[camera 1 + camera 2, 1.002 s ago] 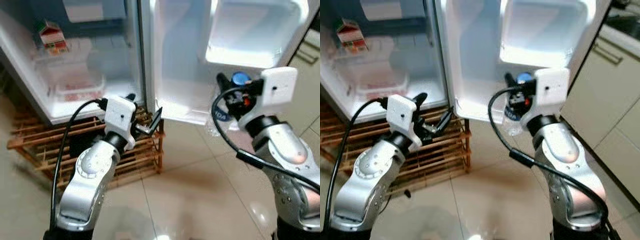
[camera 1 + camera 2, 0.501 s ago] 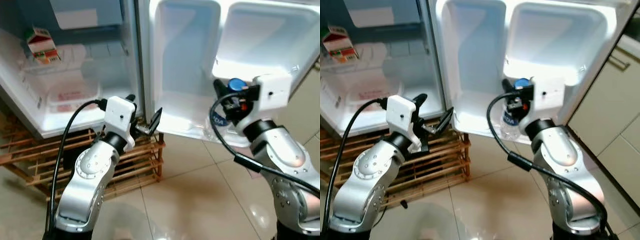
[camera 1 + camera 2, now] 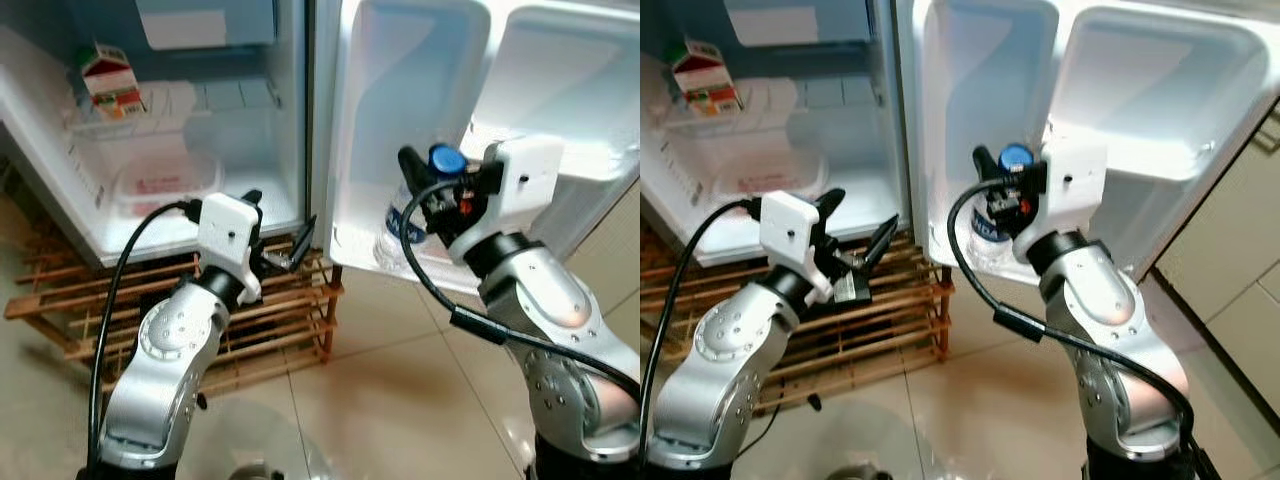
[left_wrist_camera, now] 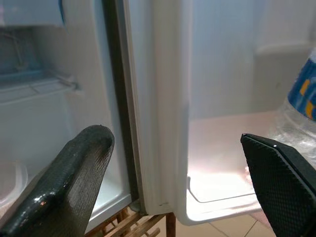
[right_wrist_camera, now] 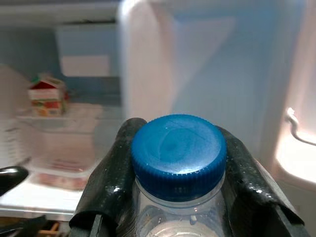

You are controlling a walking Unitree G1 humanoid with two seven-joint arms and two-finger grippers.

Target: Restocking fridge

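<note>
The left claw (image 3: 283, 248) is hovering with its two black fingers (image 4: 69, 182) spread wide, gripping nothing, low in front of the open fridge (image 3: 200, 130), just before the hinge edge where the cabinet meets the door (image 3: 470, 120). Under the fridge a wooden slatted rack (image 3: 270, 320) is sitting on the tiled floor (image 3: 400, 400).

Over by the door, the right claw (image 3: 1002, 195) is clamping a clear plastic water bottle (image 3: 415, 215) just below its cap, a finger pressing on either side of the neck. The bottle is standing upright, its bright blue screw cap (image 5: 178, 148) ribbed around the edge, a blue label with white lettering wrapping its see-through body. Its lower part is sitting inside the bottom door shelf (image 3: 380, 245), the cap showing well above the shelf's front lip; whether the base is touching the shelf floor, I cannot tell.

Deeper, inside the fridge cabinet, a clear lidded container (image 3: 160, 185) is resting on the bottom level. Further back and up, a red and white carton (image 3: 108, 78) with a gabled top is standing on a shelf at the far left of the fridge. Above the bottle, a white upper door bin (image 3: 560, 110) is jutting out of the door.
</note>
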